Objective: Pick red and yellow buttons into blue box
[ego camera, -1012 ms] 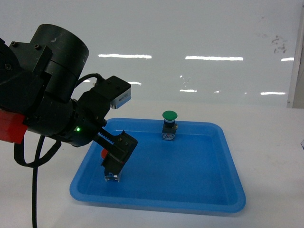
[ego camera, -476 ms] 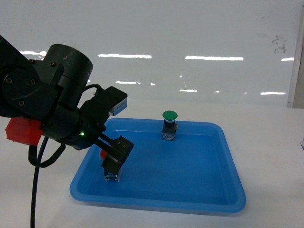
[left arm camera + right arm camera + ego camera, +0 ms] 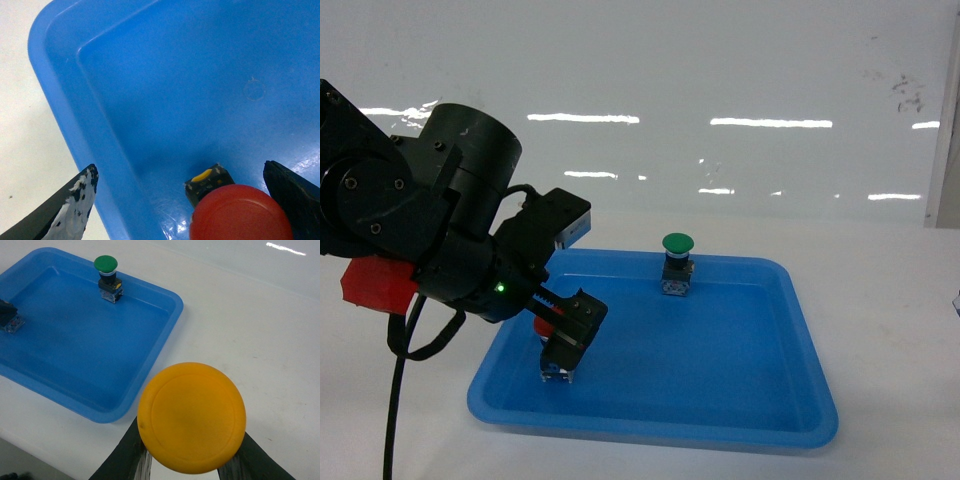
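Red button sat at the lower left of the head view, inside the blue box near its left wall, its clear base resting on or just above the floor; which of the two could not be told. The left claw stood around it, and in the left wrist view the jaws were spread wide with a plain gap on the left side of the red cap, so it appeared released rather than held. In my judgement the sound way to finish this step was to lift the claw straight up, jaws kept wide, so that neither finger clipped the cap and tipped it over. The button showed a smooth round red cap over a black body bearing a small yellow mark. Yellow button filled the lower middle of the right wrist view, gripped between the fingers of the right claw above the bare table, outside the box and awaiting placement. A green button stood upright at the far side of the box and should be left alone.
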Available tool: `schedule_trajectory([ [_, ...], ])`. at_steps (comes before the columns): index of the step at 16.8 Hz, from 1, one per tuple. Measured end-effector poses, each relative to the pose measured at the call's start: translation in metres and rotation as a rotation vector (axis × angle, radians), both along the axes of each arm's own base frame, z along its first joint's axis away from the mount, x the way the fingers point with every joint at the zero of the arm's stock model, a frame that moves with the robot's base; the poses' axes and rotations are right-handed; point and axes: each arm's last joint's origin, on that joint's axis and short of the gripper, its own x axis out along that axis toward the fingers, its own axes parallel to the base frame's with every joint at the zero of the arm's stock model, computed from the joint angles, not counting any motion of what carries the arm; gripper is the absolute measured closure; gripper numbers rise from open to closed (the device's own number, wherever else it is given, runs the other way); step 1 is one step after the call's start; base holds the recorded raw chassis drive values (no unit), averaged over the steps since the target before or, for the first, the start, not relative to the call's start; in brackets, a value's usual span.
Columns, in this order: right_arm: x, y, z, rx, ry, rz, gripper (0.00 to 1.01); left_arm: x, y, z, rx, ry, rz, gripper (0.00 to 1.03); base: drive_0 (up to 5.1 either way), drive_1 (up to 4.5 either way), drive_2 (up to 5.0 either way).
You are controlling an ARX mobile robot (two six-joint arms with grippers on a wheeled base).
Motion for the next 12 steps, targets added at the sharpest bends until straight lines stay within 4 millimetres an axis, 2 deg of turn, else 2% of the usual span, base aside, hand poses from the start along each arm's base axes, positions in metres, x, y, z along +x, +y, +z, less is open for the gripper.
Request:
schedule_trajectory([
  [6, 0.0, 0.0, 0.0, 0.0, 0.0, 0.0, 0.74, -0.0098, -0.0064, -0.0071, -0.009, 0.033, -0.013, 0.05, 0.0, 0.0, 0.0],
  [12, 0.0, 0.0, 0.0, 0.0, 0.0, 0.0, 0.75, -0.0104, -0.0053, -0.0083, 0.02, 0.011, -0.003, 0.05, 0.0, 0.0, 0.0],
])
